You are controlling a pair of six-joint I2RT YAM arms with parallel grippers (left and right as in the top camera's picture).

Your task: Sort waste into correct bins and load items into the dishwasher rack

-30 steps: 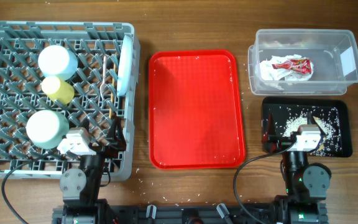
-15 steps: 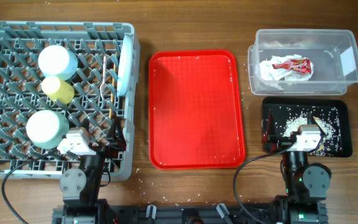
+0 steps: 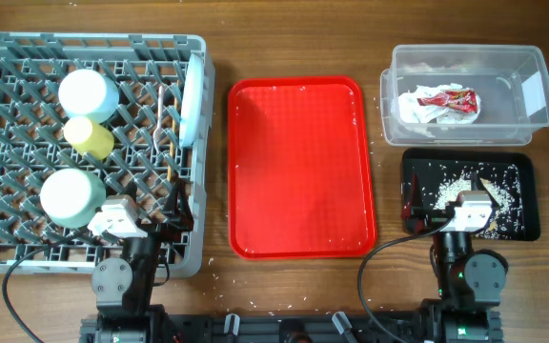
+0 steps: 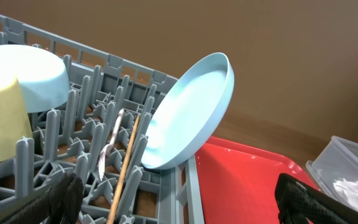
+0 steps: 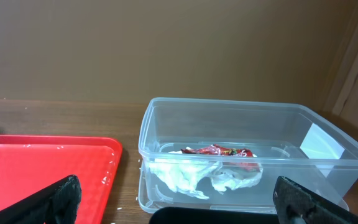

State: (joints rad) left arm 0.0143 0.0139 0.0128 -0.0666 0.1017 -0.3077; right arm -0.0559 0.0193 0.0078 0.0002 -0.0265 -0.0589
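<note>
The grey dishwasher rack (image 3: 8,57) at the left holds two upturned pale blue dishes (image 3: 86,93) (image 3: 70,195), a yellow cup (image 3: 89,136), an upright pale blue plate (image 3: 194,95) (image 4: 191,112), a white fork (image 4: 110,146) and a chopstick (image 4: 126,168). The clear tub (image 3: 465,67) (image 5: 241,124) holds the red wrapper (image 3: 449,97) (image 5: 219,151) and the white napkin (image 3: 416,110) (image 5: 185,171). Rice scraps (image 3: 446,186) lie in the black tray (image 3: 522,205). My left gripper (image 3: 165,217) (image 4: 179,199) is open and empty over the rack's front right corner. My right gripper (image 3: 425,214) (image 5: 179,202) is open and empty over the black tray's front.
A red serving tray (image 3: 300,162) (image 4: 247,180) (image 5: 36,168) lies in the middle between the rack and the bins, with a few white specks on it. Scattered rice specks lie on the wooden table along its front edge.
</note>
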